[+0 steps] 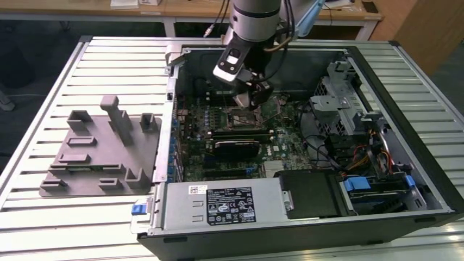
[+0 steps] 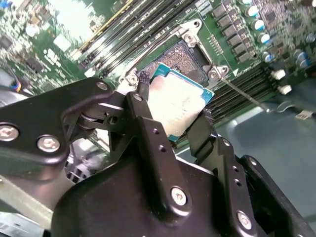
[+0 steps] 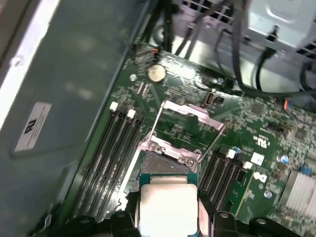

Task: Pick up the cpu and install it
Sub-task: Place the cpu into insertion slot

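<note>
The cpu (image 2: 178, 107), a flat square chip with a shiny silver top and a thin teal rim, is held by its edges between the black fingers (image 2: 143, 106) of my gripper (image 2: 174, 101), which is shut on it. In the first wrist view the cpu (image 3: 168, 205) hangs just above and close beside the open socket (image 3: 165, 163), whose metal load plate (image 3: 190, 114) is flipped up. In the exterior view my gripper (image 1: 250, 100) is low inside the computer case, over the socket (image 1: 243, 118) on the motherboard. The chip is tilted against the socket (image 2: 182, 57) and not seated.
The open computer case (image 1: 406, 179) lies on a slatted table. Memory slots (image 3: 111, 153) flank the socket. A black block (image 1: 236, 145) sits near it, a drive cage (image 1: 344, 103) and cables on the exterior view's right. A grey fixture plate (image 1: 101, 157) with posts stands left.
</note>
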`<state>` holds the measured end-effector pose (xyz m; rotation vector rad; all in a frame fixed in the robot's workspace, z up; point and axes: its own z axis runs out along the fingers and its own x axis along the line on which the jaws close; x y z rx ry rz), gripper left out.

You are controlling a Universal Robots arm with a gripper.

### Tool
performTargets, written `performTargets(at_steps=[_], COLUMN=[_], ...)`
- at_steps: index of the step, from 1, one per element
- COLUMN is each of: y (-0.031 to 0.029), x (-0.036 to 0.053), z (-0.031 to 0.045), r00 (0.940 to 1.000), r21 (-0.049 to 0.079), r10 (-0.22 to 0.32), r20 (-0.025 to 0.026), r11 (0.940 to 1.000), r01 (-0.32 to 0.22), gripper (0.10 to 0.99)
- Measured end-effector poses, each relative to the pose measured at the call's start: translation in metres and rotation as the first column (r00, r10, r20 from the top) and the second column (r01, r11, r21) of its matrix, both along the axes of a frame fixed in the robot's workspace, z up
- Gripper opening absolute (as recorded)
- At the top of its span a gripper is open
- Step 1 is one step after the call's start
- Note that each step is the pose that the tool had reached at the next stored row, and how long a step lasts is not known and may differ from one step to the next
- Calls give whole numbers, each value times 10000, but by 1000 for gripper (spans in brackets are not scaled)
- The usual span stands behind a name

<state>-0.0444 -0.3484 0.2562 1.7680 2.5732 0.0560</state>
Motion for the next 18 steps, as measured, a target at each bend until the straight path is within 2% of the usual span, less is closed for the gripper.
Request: performTargets(at_steps=[5,9,13,18], y=[0,0,0,0], x=[0,0,0,0], z=[-7,-14,-21,-38], r00=[9960,9867,9724,9470], r21=[0,0,0,0], r10=[-899,-1627,-2333,-3212], r20=[0,0,1,0], r11=[9960,9867,9724,9470], r01=[899,1627,2333,3212], gripper=[545,545,545,545])
